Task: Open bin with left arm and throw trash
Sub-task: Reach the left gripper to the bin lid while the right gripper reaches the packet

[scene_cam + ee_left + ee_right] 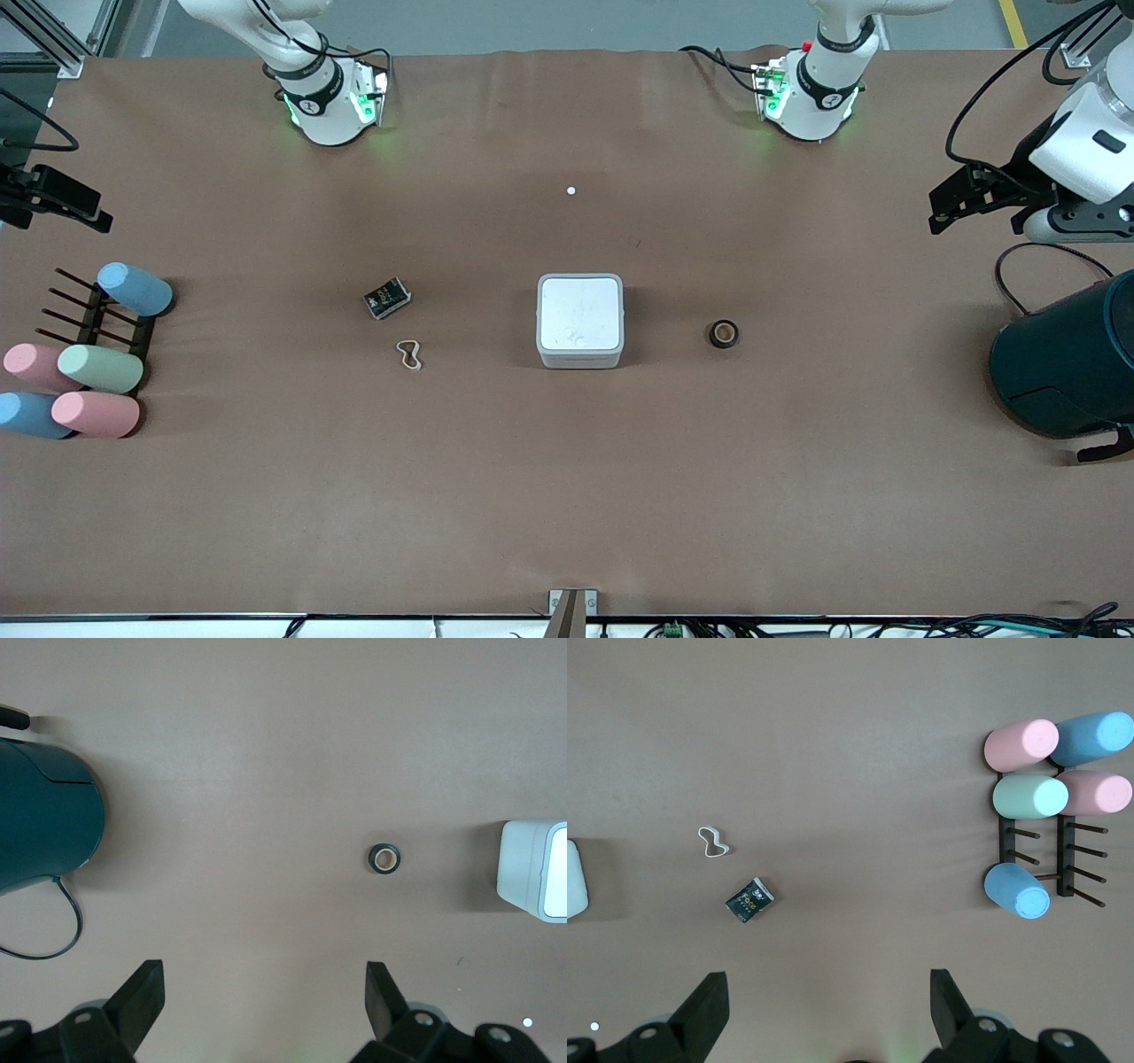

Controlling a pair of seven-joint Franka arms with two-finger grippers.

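Brown paper: covers the table from edge to edge; every item listed below rests on it.
Bin: the bin is a light-grey square box with rounded corners, standing at the table's centre. Its flat white lid is down and level. One side also shows in the left wrist view.
Snack packet: the black packet with white print lies flat, toward the right arm's end of the table from the bin and well apart from it; also seen at.
Rubber band: the whitish loop lies near the packet and nearer the front camera than it, not touching it; also seen at.
Tape roll: the small dark roll lies flat, hole upward, toward the left arm's end of the table from the bin, apart from it; also seen at.
Left gripper: the left gripper is raised over bare table between the tape roll and the dark teal cylinder. Fingers spread wide apart, nothing between them.
Right gripper: the right gripper is raised over bare table, with the packet, the loop and the cup rack in its view. Fingers spread wide apart, nothing between them.
Rack: holds pastel cups in blue, pink and green at the right arm's end of the table.
White dot: a tiny dot lies farther from the front camera than the bin.
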